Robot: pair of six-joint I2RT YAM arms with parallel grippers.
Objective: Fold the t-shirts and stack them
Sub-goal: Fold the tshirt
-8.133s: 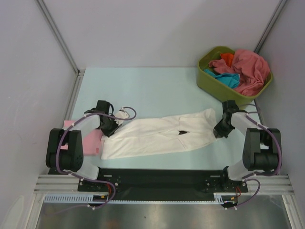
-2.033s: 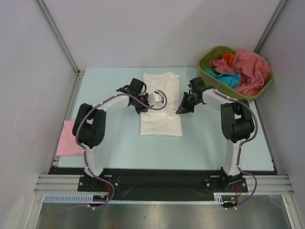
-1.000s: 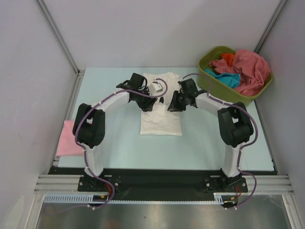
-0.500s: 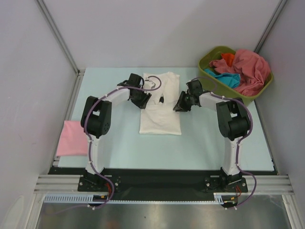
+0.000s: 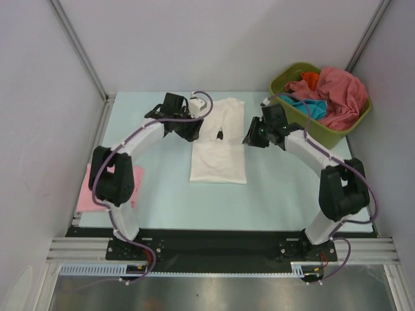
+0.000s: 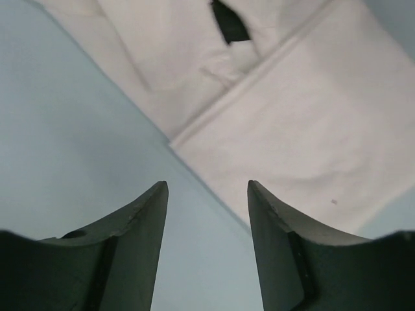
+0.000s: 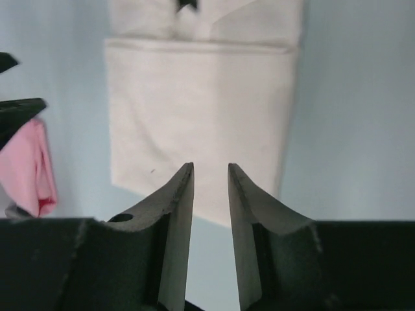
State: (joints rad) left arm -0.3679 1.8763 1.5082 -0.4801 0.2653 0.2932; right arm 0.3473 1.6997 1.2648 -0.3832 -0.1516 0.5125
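Observation:
A white t-shirt lies folded into a tall rectangle mid-table, with a dark mark near the middle, by the fold's edge. My left gripper hovers just off the shirt's left edge. It is open and empty over bare table in the left wrist view, with the white t-shirt beyond it. My right gripper hangs off the right edge, its jaws a little apart with nothing between them, and the white t-shirt lies ahead. A light pink t-shirt sits at the left edge, partly hidden by my left arm.
An olive-green tub stands at the back right, holding a rose-red t-shirt, a teal one and an orange one. My right arm runs close beside the tub. Grey walls close in the table on three sides.
Both grippers have drawn back outward off the white shirt's far end and widened. My left arm's elbow has swung left over the pink shirt. The right elbow has swung right.

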